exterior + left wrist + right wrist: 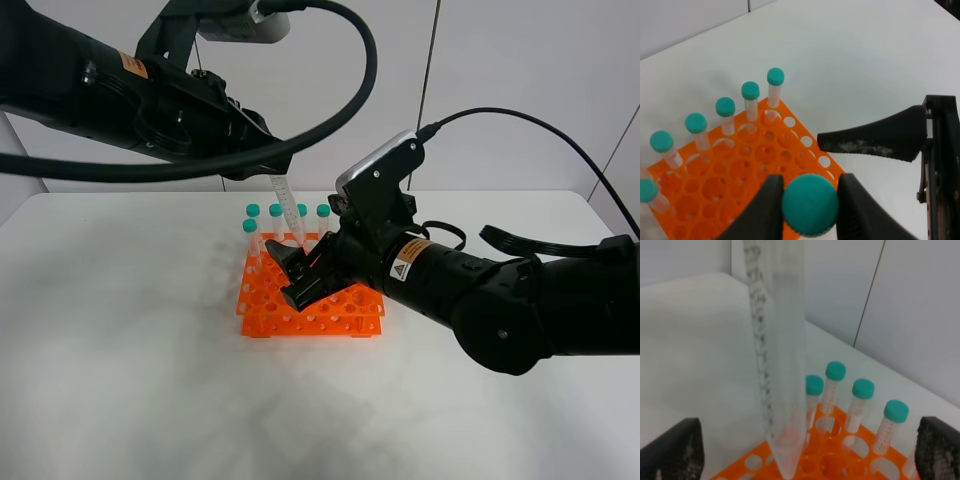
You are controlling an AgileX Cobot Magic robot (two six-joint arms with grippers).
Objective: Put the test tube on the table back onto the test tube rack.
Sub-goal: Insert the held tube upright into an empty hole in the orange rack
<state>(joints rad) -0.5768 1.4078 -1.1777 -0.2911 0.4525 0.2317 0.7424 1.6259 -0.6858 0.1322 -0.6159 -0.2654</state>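
The test tube [283, 208], clear with a teal cap [810, 204], hangs at a slant in my left gripper [268, 165], which is shut on its cap end. Its tapered tip [786, 467] is well above the orange test tube rack [330, 315]. My right gripper [297, 277] is open high over the rack, its fingers [675, 450] standing well apart on either side of the tube without touching it. In the left wrist view the black fingers [771, 205] clamp the cap over the rack [740, 175].
Several teal-capped tubes [275, 212] stand in the rack's back rows [862, 390]. The rack stands mid-table on the white table [120, 330]. The right arm's body [500, 290] stretches over the table's right side, and one of its fingers [875, 137] shows in the left wrist view.
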